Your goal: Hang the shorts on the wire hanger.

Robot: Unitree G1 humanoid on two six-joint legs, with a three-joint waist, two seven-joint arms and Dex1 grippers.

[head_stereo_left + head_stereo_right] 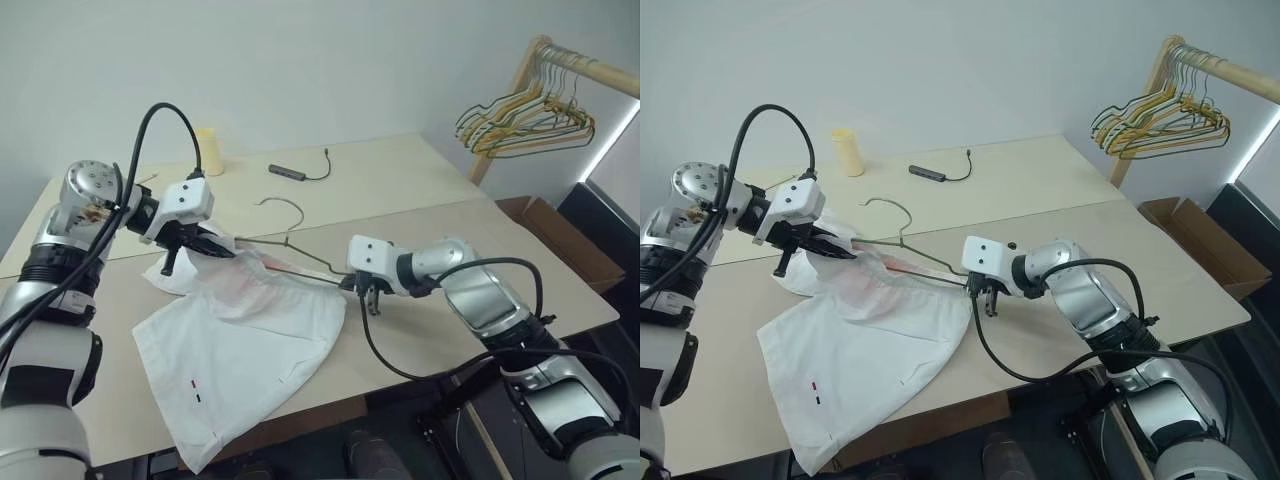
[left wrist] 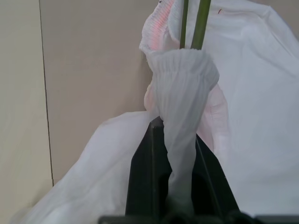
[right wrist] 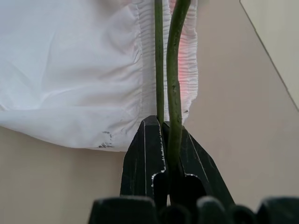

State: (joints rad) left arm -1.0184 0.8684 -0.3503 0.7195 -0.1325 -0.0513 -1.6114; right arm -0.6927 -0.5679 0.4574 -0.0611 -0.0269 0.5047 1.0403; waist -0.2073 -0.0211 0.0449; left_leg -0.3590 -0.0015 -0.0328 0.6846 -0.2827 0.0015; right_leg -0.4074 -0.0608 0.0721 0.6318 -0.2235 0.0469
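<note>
The white shorts [image 1: 240,340] lie spread on the table, waistband toward the far side, with a faint pink mark near the waist. The wire hanger [image 1: 289,236] lies across the waistband, its hook pointing away from me and its lower wires running into the waist opening. My left gripper [image 1: 222,248] is shut on a bunched piece of the elastic waistband [image 2: 180,93] and lifts it slightly. My right gripper [image 1: 350,287] sits at the shorts' right edge, its fingers closed on the hanger's end, where two wires [image 3: 174,70] run out between them.
A yellow cup [image 1: 208,151] and a black cable with a small adapter [image 1: 290,173] lie at the table's far side. A wooden rack with a bunch of coloured hangers [image 1: 530,115] stands at the far right, with a cardboard box [image 1: 560,235] below it.
</note>
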